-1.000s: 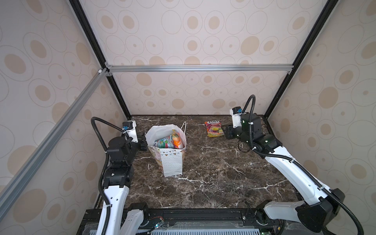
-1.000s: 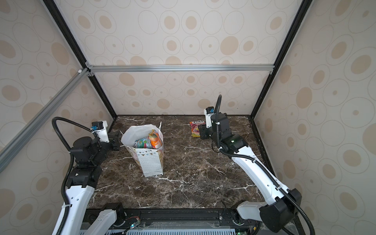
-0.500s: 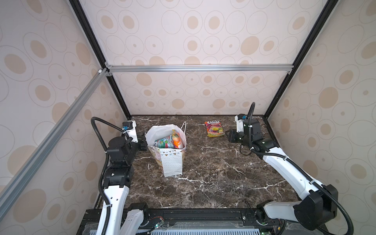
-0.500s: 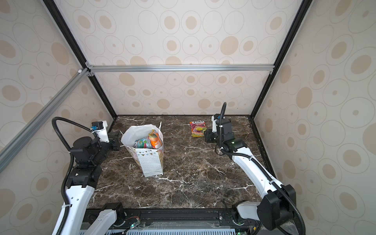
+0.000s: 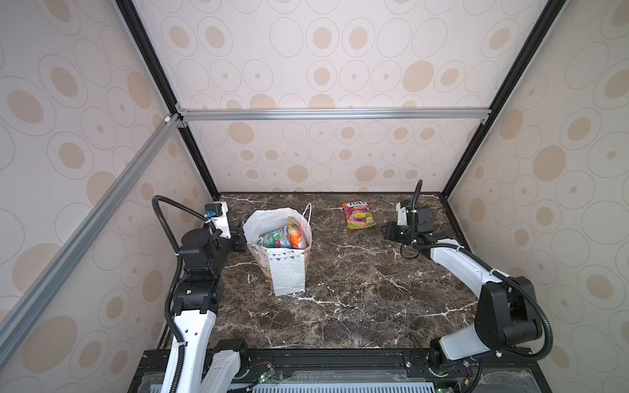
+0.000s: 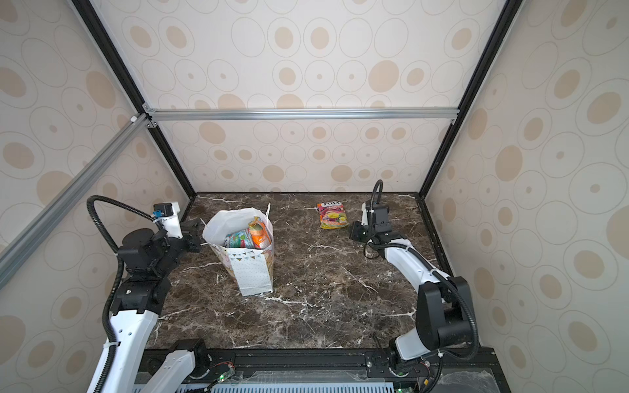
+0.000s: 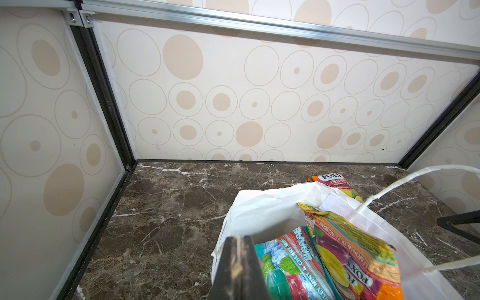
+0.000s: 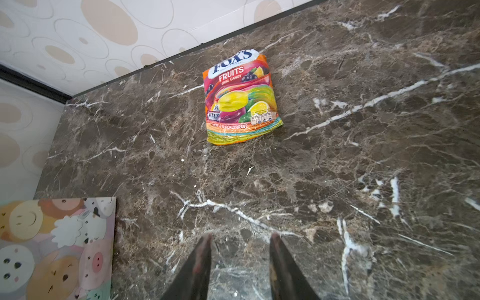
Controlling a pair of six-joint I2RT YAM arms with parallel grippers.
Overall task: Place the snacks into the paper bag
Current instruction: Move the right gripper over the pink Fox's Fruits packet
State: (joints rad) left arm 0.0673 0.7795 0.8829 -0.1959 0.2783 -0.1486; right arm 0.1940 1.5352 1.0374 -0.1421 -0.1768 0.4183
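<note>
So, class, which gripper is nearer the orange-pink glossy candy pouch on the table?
Right. The right gripper is open near the pouch; the left gripper is farther off, at the white paper bag.

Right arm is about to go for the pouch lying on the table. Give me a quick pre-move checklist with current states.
1. Right gripper open and empty: ok.
2. Orange-pink glossy FOX'S Fruits candy pouch lying flat on the dark marble table, nothing on it: ok.
3. Tabletop between that gripper and the pouch free of obstacles: ok.
4. Tall white dotted paper gift bag upright, mouth open: ok.
5. Left gripper shut at the bag's rim, seemingly pinching it: ok.
6. Room for one more: cannot tell; the pouches inside reach near the rim.
</note>
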